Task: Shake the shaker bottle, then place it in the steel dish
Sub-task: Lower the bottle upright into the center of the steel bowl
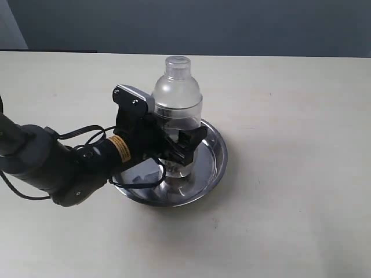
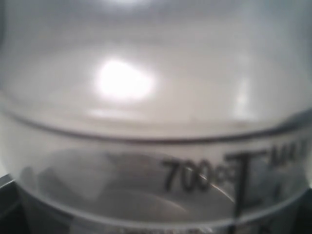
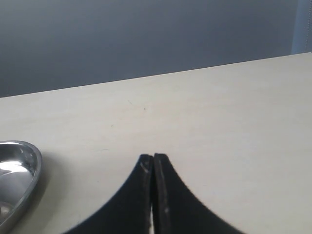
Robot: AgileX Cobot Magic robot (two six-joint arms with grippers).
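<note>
Left gripper (image 1: 177, 147), from 8 o'clock, clasps the shaker bottle (image 1: 177, 95) upright in the steel dish (image 1: 215, 153). Right gripper (image 3: 153, 165) is pinched closed, empty, over the pale table (image 1: 290, 202); grey wall (image 1: 232, 23) at 12 o'clock.

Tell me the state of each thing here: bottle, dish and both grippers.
shaker bottle: upright, cap on, inside the steel dish.
steel dish: flat on the table, holding the bottle.
left gripper: shut on the bottle's body.
right gripper: shut, empty, over the table.
</note>
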